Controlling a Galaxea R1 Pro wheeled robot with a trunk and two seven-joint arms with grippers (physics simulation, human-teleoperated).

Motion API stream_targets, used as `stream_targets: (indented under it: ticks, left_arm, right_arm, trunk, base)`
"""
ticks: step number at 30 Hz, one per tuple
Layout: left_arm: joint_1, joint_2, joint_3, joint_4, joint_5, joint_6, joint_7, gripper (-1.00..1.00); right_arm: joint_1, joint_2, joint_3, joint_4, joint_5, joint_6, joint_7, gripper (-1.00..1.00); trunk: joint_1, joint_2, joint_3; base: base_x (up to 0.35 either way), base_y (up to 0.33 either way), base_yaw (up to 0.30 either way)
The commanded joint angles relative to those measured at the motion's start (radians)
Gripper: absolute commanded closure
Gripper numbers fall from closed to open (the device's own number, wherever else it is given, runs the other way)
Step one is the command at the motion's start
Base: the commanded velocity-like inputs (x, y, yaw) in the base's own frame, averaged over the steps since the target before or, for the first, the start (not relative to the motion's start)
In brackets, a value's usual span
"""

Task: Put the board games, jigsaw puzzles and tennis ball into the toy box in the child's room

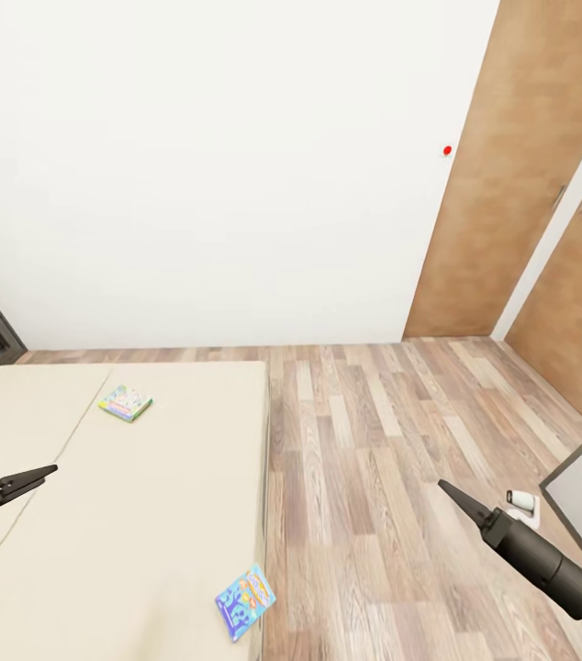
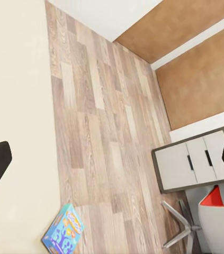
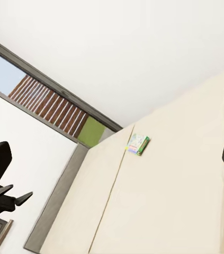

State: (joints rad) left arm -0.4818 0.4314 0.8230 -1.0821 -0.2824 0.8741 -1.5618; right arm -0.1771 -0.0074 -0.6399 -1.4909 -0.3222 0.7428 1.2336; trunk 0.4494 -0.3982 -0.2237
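Spanning the lower left of the head view, the beige bed (image 1: 144, 514) is lying beside wood-plank flooring (image 1: 374, 459), with a white wall (image 1: 218, 165) behind and brown wardrobe doors (image 1: 511, 184) at the right. Two board games are resting flat on the mattress: the pale green-edged box (image 1: 126, 403) is sitting toward the far end near the seam, and the blue box (image 1: 245, 601) is lying at the near edge, just overhanging the floor side. A grey cabinet with pale drawers (image 2: 194, 164) is showing in the left wrist view beside a red-and-white chair (image 2: 217, 222). The left gripper (image 1: 39, 476) is hovering over the bed, the right gripper (image 1: 452, 495) over the floor; both are holding nothing, fingers looking closed to a point in the head view but spread apart in the wrist views, so I cannot tell their opening.
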Motion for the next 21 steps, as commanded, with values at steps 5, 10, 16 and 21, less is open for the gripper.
stream_targets:
  ticks: [5, 10, 16, 21]
  left_arm:
    - [-0.001, -0.001, 0.003, -0.001, -0.011, 0.01, -0.009, -1.0]
    - [-0.001, -0.001, 0.003, -0.001, -0.011, 0.011, -0.009, -1.0]
    - [-0.001, -0.001, 0.003, -0.001, -0.011, 0.011, -0.009, -1.0]
    - [-0.001, 0.0, 0.003, -0.001, -0.011, 0.011, -0.009, -1.0]
  right_arm:
    - [0.0, -0.001, -0.002, 0.001, -0.002, 0.006, 0.002, -1.0]
    - [0.0, -0.001, -0.003, 0.0, -0.003, 0.007, 0.002, -1.0]
    - [0.001, -0.001, -0.003, -0.001, -0.003, 0.007, 0.002, -1.0]
    - [0.001, -0.001, -0.004, -0.001, -0.003, 0.007, 0.003, -1.0]
  trunk:
    - [0.001, -0.002, 0.006]
    - [0.001, -0.002, 0.015]
    - [0.001, -0.002, 0.025]
    - [0.001, -0.002, 0.033]
  base:
    - [0.0, 0.0, 0.0]
    - [0.0, 0.0, 0.0]
    - [0.0, 0.0, 0.0]
    - [0.0, 0.0, 0.0]
